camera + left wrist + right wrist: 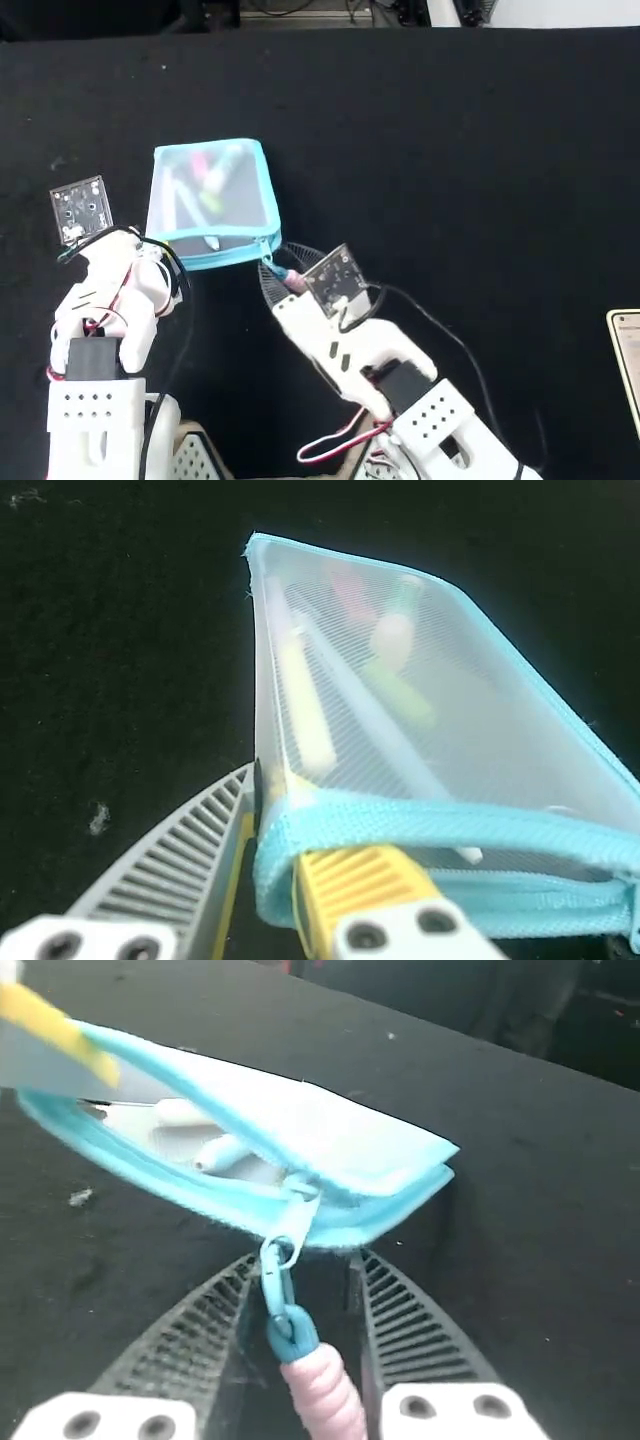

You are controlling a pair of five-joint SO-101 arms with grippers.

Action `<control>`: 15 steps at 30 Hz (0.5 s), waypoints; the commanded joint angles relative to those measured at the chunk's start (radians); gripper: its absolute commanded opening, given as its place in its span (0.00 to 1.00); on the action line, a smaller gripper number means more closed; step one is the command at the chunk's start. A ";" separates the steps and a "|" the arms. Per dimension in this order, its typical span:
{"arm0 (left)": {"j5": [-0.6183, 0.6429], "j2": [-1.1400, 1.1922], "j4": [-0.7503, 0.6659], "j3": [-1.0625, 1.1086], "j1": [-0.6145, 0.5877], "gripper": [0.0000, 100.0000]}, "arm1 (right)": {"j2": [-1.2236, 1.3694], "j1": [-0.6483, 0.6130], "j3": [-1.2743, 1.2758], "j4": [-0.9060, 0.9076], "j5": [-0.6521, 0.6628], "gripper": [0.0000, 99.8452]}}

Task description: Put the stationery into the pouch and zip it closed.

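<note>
Black table (pixel 450 150) holds pouch (pixel 210 200) pinched by left claw (pixel 272 825).

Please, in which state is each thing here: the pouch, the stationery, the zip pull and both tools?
Pouch: zip open, one corner held.
Stationery: inside the pouch.
Left tool: shut on the pouch's corner.
Right tool: open.
Zip pull: between the right tool's fingers, not gripped.

We show the left arm (pixel 100 330) upright, the left gripper (pixel 272 820) with its fingers (pixel 350 880) clamped on a corner of the pouch (pixel 420 730). The right arm (pixel 380 370) slants toward it. The right gripper (pixel 305 1258) keeps its ribbed fingers apart, with the zipper pull (pixel 285 1300) between them.
</note>
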 commanded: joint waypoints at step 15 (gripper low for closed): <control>-0.006 -0.011 0.002 -0.062 -0.007 0.03 | -0.001 0.020 -0.140 0.138 0.091 0.01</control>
